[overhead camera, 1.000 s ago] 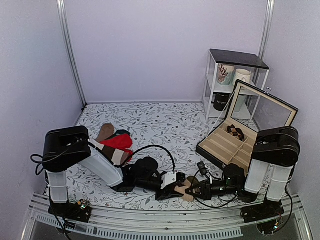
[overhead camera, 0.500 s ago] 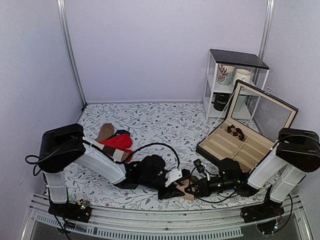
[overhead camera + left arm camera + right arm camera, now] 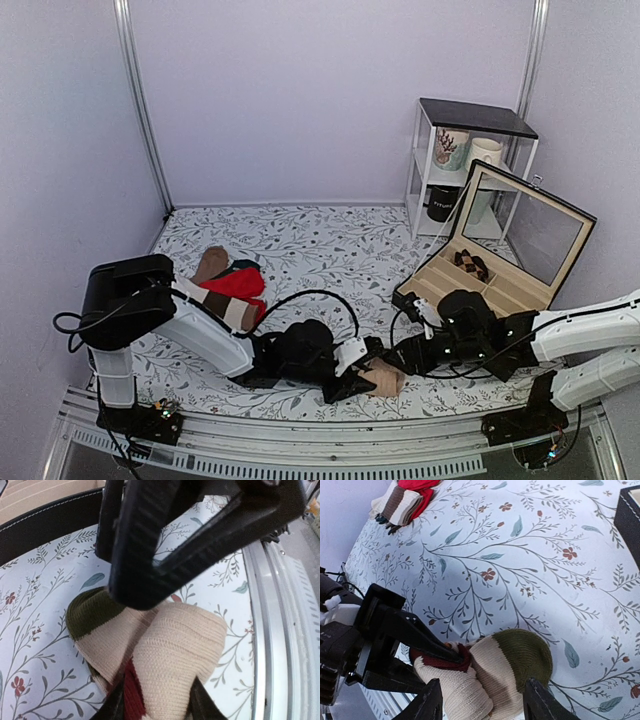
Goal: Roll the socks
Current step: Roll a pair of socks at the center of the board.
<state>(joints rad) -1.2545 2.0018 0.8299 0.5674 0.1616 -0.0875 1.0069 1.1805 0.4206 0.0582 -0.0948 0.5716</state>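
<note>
- Left gripper (image 3: 156, 706) clamped on the socks (image 3: 172, 642), one finger on each side of the bundle. A rust-red stripe shows between the fingers.
- Right gripper (image 3: 482, 697) spread wide, its fingers raised above the same bundle and not pinching it. In the left wrist view, one of its black fingers hovers above the olive band.
- Socks rolled into a tan lump with an olive band at one end. They lie on the floral table cover (image 3: 320, 240) by its near edge, between the two arms.
- Bright red sock (image 3: 238, 283) and cream sock with brown bands (image 3: 228, 308) heaped at left, well apart from the bundle.
- Open black case (image 3: 500, 292) with tan compartments at right. Small shelf (image 3: 475, 115) with mugs behind it.
</note>
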